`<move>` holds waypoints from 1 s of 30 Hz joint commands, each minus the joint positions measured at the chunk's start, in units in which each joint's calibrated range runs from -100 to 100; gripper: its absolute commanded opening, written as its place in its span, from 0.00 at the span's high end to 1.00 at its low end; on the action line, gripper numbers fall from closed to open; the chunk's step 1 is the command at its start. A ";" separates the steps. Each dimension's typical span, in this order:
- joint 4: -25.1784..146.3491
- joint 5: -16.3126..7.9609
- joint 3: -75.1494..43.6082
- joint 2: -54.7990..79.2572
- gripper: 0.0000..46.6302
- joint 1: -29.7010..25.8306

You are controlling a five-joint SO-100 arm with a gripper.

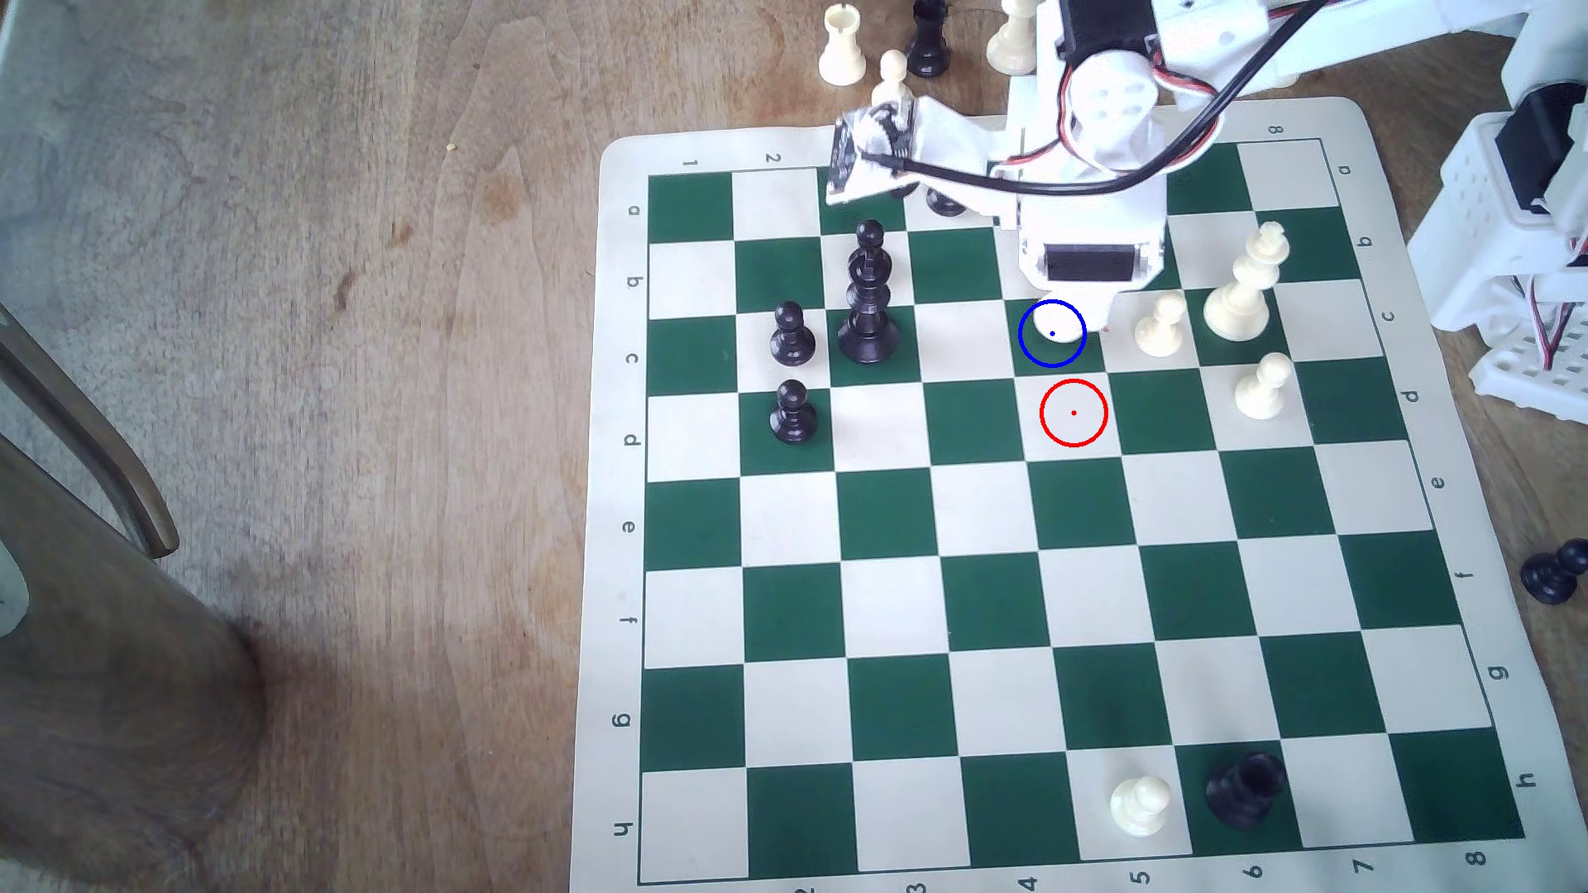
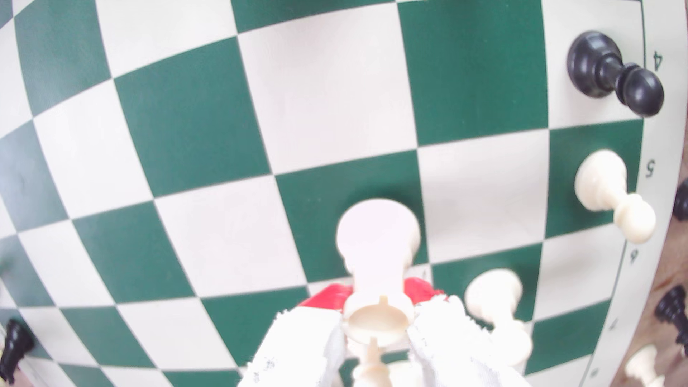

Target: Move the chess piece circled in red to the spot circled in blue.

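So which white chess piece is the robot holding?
The short cream-white plastic rook, pinched in the tool at the blue-ringed green square; other white pieces stand free.

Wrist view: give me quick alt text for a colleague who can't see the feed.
The gripper, its fingers wrapped in white tape, holds a cream-white rook by its rimmed top, the base over a dark green square of the chessboard. A white pawn stands close beside it.
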 commanded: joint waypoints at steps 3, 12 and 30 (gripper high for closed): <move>-0.11 -0.49 -0.52 -1.11 0.92 -0.52; -0.19 -0.98 -0.25 -1.03 0.93 -1.61; -1.58 -0.83 1.74 -1.71 0.62 -0.83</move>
